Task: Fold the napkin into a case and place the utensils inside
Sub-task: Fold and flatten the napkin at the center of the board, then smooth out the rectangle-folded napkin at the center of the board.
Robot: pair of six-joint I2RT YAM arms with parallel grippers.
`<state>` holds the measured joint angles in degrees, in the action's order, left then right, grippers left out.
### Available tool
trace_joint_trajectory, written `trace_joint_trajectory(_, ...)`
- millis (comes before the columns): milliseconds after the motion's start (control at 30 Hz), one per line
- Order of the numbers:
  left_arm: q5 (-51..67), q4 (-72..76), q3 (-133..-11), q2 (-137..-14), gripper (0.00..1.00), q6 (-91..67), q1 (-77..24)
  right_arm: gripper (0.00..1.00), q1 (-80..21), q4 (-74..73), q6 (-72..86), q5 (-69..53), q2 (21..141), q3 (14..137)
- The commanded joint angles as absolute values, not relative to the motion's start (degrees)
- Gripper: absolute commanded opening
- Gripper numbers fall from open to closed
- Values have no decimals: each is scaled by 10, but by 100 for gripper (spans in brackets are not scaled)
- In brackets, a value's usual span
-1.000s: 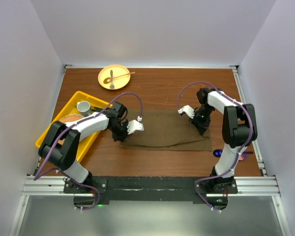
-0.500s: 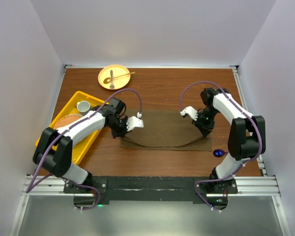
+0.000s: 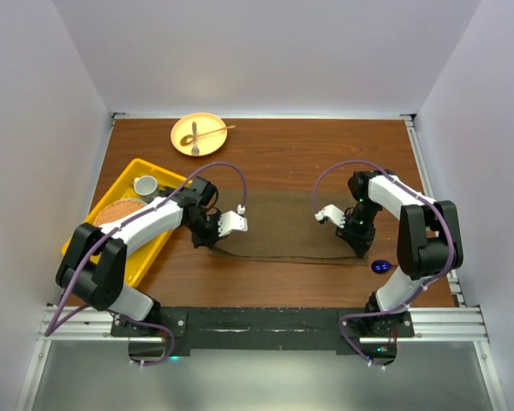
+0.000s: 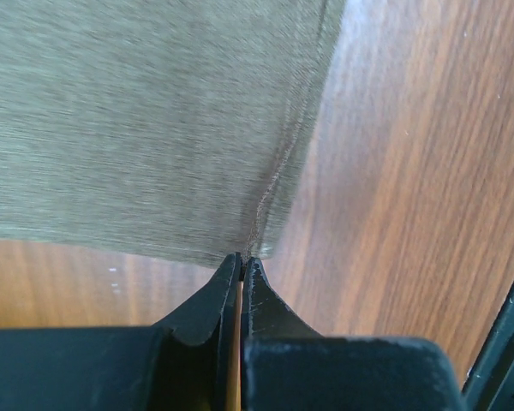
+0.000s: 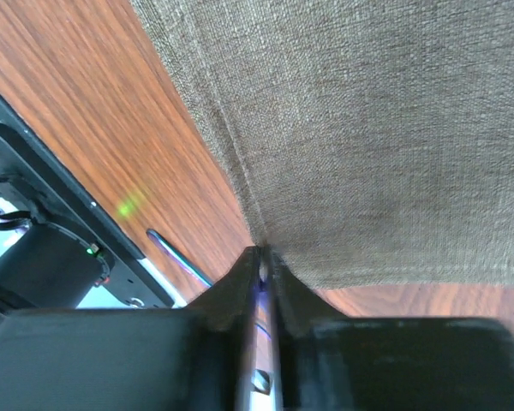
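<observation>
The olive-brown napkin (image 3: 283, 227) lies flat across the middle of the wooden table as a wide rectangle. My left gripper (image 3: 203, 240) is at its near left corner, and in the left wrist view the left gripper (image 4: 242, 259) is shut on the corner of the napkin (image 4: 154, 120). My right gripper (image 3: 358, 246) is at the near right corner; in the right wrist view the right gripper (image 5: 261, 253) pinches the corner of the napkin (image 5: 368, 128) with only a thin slit between the jaws. A glossy blue spoon (image 3: 379, 266) lies just right of that corner, its thin handle (image 5: 173, 251) on the wood.
A yellow plate (image 3: 182, 141) at the back holds a fork (image 3: 194, 135) and a slim wooden utensil (image 3: 216, 130). A yellow tray (image 3: 128, 171) on the left holds a cup (image 3: 146, 185) and a round woven mat (image 3: 124, 207). The arm bases line the near edge.
My right gripper has moved toward the near edge with the napkin's corner. The cloth's near edge, arched up half a second ago, now lies straight and lower.
</observation>
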<state>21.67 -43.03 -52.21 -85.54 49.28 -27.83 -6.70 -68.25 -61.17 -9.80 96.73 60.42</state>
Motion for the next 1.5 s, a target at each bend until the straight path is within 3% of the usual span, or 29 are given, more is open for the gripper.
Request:
trace_joint_trajectory(0,221,-424,-513,-856,13,507,-280,36,-67,-678,-621,-84,966,599)
trace_joint_trajectory(33,221,-422,-514,-853,21,503,-280,39,-67,-680,-620,-85,964,605)
trace_joint_trajectory(267,253,-408,-512,-818,34,495,-280,41,-66,-682,-618,-93,904,594)
trace_joint_trajectory(633,265,-386,-514,-848,42,489,-287,40,-72,-577,-590,-56,900,532)
trace_joint_trajectory(1067,242,-350,-487,-867,44,483,-296,36,-96,-509,-568,-32,884,481)
trace_joint_trajectory(1167,239,-347,-483,-867,43,483,-296,31,-101,-503,-566,-24,872,469)
trace_joint_trajectory(1433,236,-356,-483,-856,40,484,-295,0,-105,-549,-565,-35,833,508)
trace_joint_trajectory(1467,236,-357,-483,-856,39,486,-296,0,-105,-559,-568,-35,829,510)
